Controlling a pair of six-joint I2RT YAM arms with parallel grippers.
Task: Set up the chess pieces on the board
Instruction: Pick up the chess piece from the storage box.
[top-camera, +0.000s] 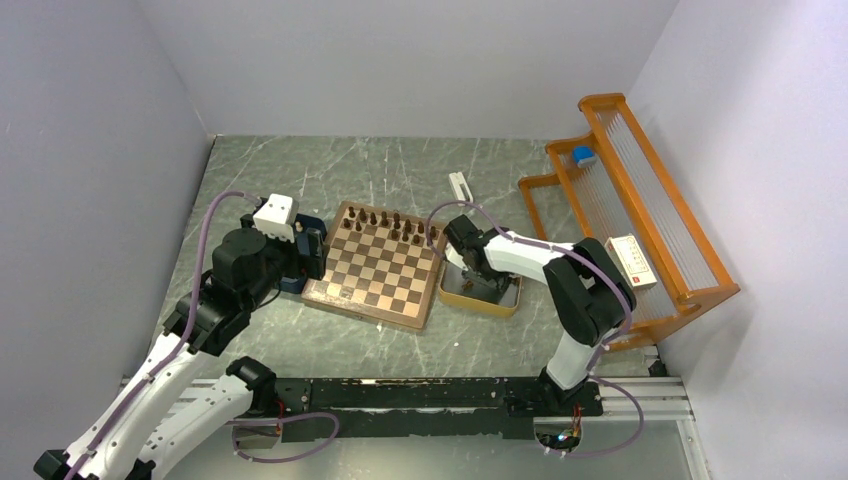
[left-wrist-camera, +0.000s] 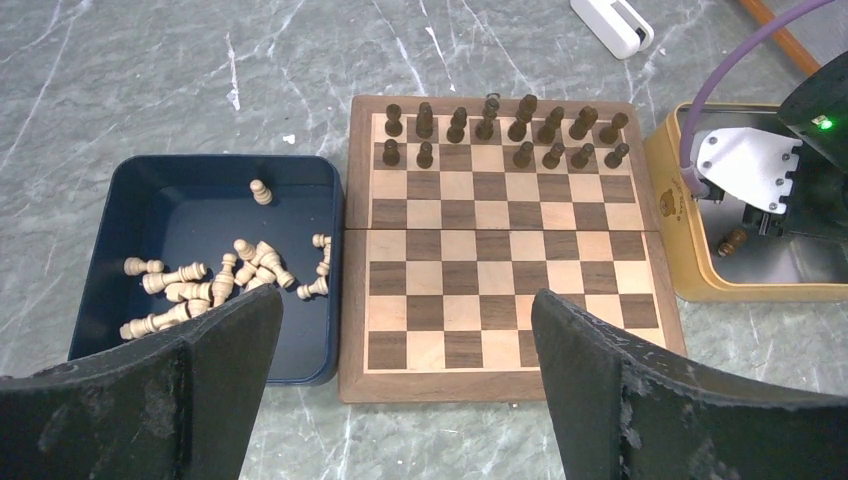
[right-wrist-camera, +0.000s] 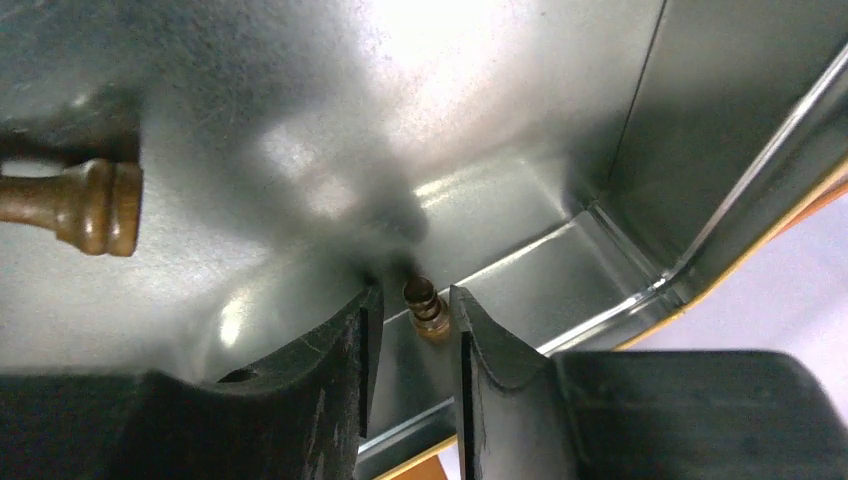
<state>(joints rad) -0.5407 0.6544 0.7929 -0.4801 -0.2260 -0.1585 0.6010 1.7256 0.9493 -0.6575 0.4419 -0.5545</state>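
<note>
The board (top-camera: 380, 268) lies mid-table, and also shows in the left wrist view (left-wrist-camera: 505, 250). Dark chess pieces (left-wrist-camera: 500, 130) stand on its two far rows. My left gripper (left-wrist-camera: 405, 300) is open wide and empty, raised beside the board's left edge. My right gripper (right-wrist-camera: 415, 298) reaches down into the yellow-rimmed tin (top-camera: 480, 300). Its fingers are a narrow gap apart around a small dark piece (right-wrist-camera: 427, 308); the piece touches the right finger and a slit shows on the left. Another dark piece (right-wrist-camera: 85, 207) lies on the tin floor.
A dark blue tray (left-wrist-camera: 180, 200) left of the board holds several light wooden pieces (left-wrist-camera: 215, 280). An orange rack (top-camera: 640, 200) stands at the right with a white box (top-camera: 630, 262). A white object (top-camera: 459, 186) lies behind the board.
</note>
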